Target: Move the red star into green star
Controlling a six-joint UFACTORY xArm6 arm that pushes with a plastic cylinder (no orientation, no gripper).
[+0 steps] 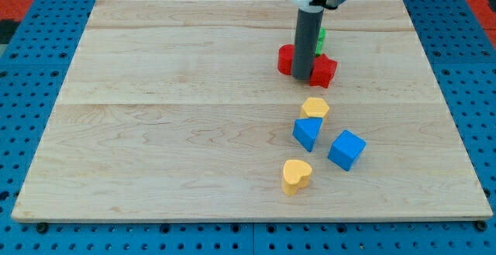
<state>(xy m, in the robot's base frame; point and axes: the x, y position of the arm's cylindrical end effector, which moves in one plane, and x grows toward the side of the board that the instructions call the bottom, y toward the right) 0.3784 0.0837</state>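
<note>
Fingers play no part on this arm: it ends in a dark rod, so no open or closed state applies, and my tip [301,77] rests on the board [170,115] right against the red star [310,66]. Taking that red star as the landmark, the rod stands at its left edge, so red shows on both sides: a separate red cylinder to the view's left of the rod and the star to the view's right. Just above the red star, partly hidden behind the rod, a sliver of the green star [320,41] peeks out at the rod's right edge; the two stars look to be touching or nearly so, though the rod hides the seam and I cannot tell for certain. Below the red star, a little apart, sits a yellow block [315,108] with a hexagonal shape, and a blue triangle [307,132] touches its lower edge. Further below and to the view's right lies a blue cube [346,149]. Well below the red star, nearest the board's bottom edge, lies a yellow heart [295,175].
</note>
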